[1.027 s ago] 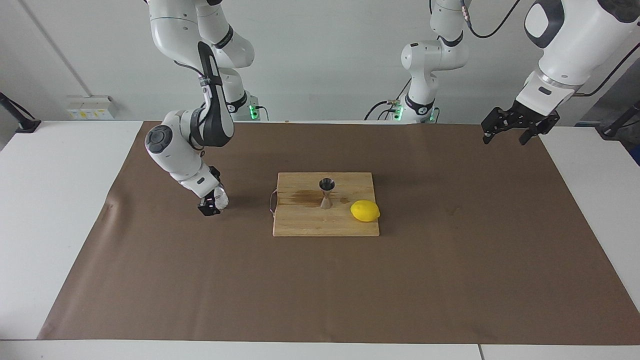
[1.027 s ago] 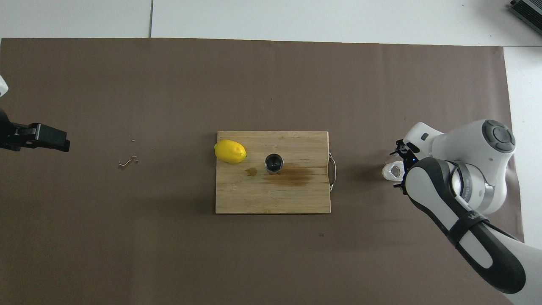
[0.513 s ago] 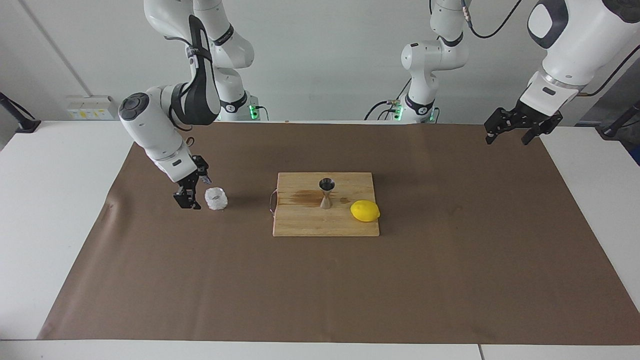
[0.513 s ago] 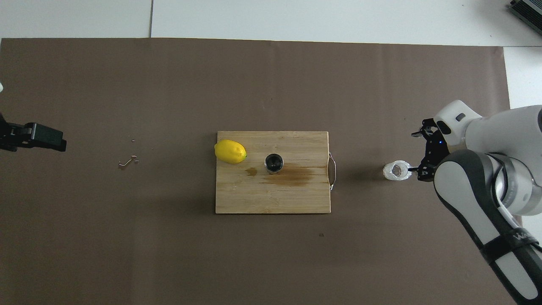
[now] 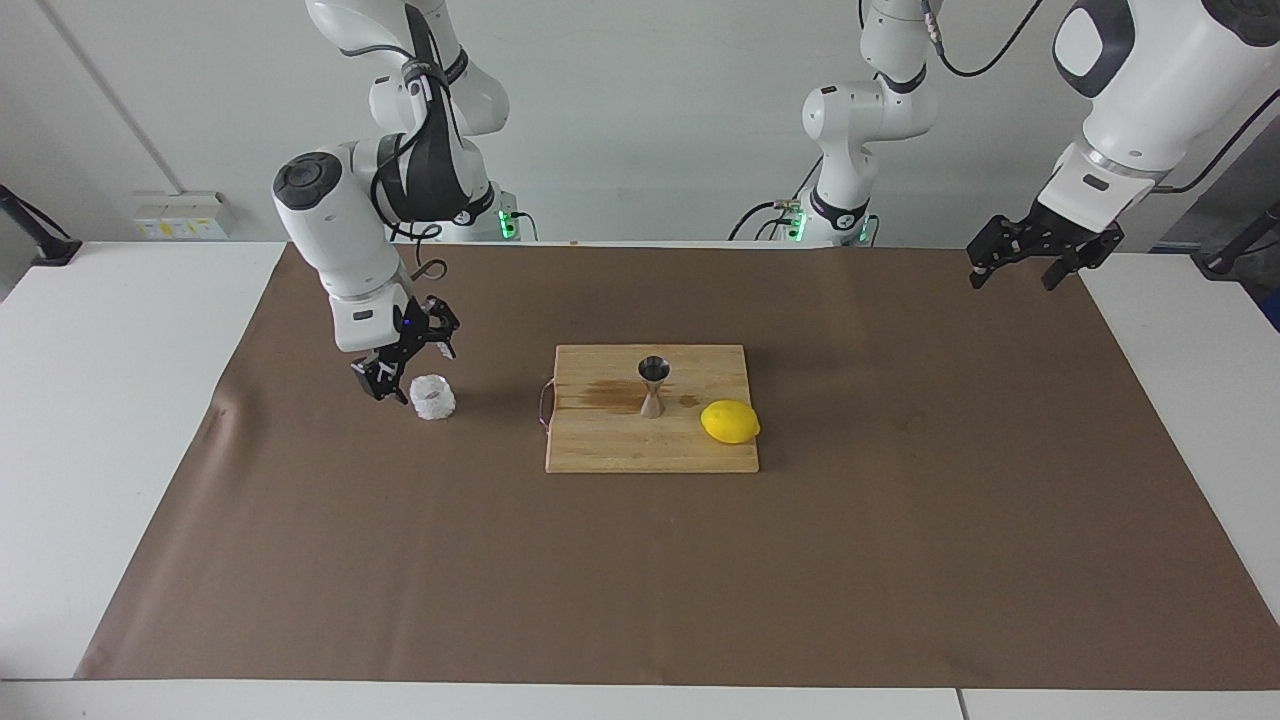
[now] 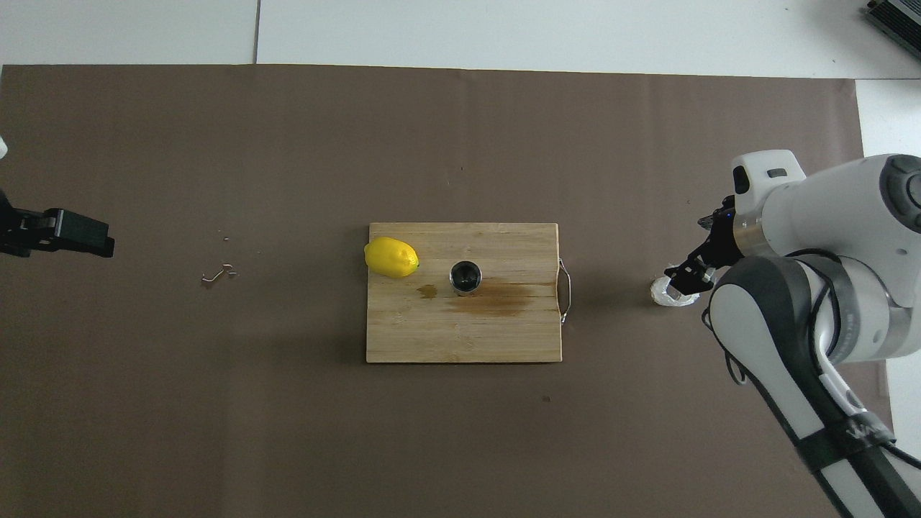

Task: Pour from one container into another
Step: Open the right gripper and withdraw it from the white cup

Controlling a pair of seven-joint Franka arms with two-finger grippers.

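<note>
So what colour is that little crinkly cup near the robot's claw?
Whitish and translucent. The cup shows best in the facing view, beside the right gripper.

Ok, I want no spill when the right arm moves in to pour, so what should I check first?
1. Cup upright on the brown mat, clear of the cutting board: ok.
2. Right gripper open, raised beside the cup, holding nothing: ok.
3. Jigger upright on the board: ok.
4. Lemon apart from the jigger, on the board toward the left arm's end: ok.
5. Left gripper waiting, open, over the mat's edge: ok.
6. Liquid in the cup: cannot tell.
</note>
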